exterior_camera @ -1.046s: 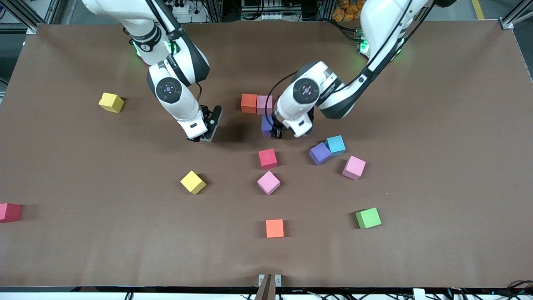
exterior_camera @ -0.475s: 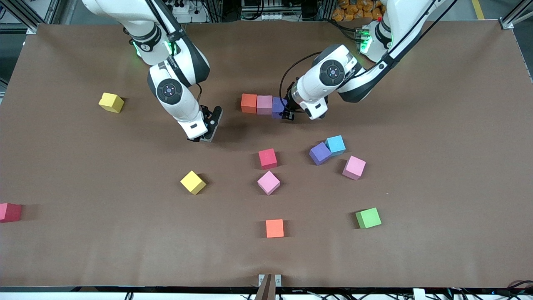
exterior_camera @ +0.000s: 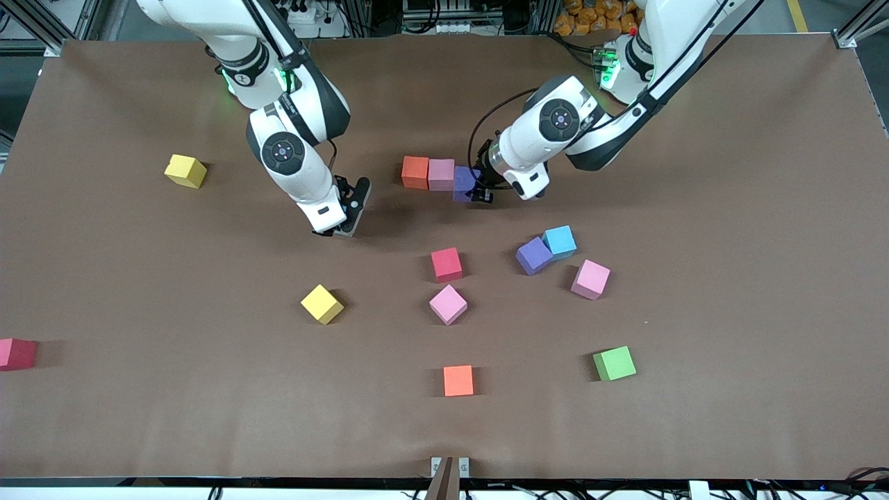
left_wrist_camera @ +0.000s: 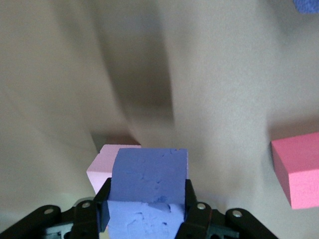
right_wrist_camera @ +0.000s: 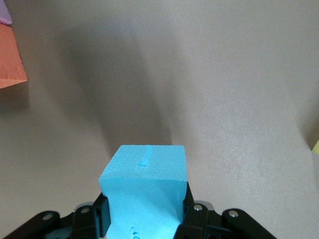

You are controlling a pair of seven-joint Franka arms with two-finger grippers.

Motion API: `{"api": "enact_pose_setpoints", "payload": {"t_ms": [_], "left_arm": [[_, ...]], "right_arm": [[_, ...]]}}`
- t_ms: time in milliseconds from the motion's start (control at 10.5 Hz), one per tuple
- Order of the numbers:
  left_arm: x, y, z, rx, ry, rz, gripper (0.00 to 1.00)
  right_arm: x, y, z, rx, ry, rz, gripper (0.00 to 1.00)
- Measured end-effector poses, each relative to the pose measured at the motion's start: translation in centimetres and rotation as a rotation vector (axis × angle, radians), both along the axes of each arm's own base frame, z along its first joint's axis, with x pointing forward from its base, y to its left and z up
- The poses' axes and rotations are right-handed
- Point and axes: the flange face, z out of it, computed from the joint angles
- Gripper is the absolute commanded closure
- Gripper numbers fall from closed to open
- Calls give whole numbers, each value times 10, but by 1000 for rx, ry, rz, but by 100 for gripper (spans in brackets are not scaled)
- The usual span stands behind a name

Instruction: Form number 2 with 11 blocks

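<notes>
A row of blocks lies mid-table: an orange block (exterior_camera: 415, 171) and a pink block (exterior_camera: 441, 173), with a purple block (exterior_camera: 462, 182) held in the air beside the pink one. My left gripper (exterior_camera: 480, 194) is shut on that purple block (left_wrist_camera: 149, 172), with the pink block (left_wrist_camera: 101, 169) just beside it. My right gripper (exterior_camera: 345, 221) hangs low over bare table toward the right arm's end. It is shut on a light blue block (right_wrist_camera: 144, 181), which the hand hides in the front view.
Loose blocks lie nearer the camera: red (exterior_camera: 446, 264), pink (exterior_camera: 448, 304), yellow (exterior_camera: 321, 303), purple (exterior_camera: 533, 255) touching light blue (exterior_camera: 559, 242), pink (exterior_camera: 591, 279), green (exterior_camera: 614, 363), orange (exterior_camera: 458, 380). A yellow block (exterior_camera: 185, 170) and a red block (exterior_camera: 15, 353) lie toward the right arm's end.
The left gripper carried the purple block away from the camera and now holds it in the air near the pink block at the row's end. The right arm has not moved.
</notes>
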Motion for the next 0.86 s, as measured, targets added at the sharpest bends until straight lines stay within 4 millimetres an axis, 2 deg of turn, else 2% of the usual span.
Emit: {"api": "enact_pose_setpoints", "payload": {"t_ms": [285,856], "left_arm": [[-12,7,-16,-7,1,9,100],[-30,2,-29,-3,28,10,100]], "right_arm": [[0,0,-1,-1,1,0,100],[0,0,-3,-2,4,3,100]]}}
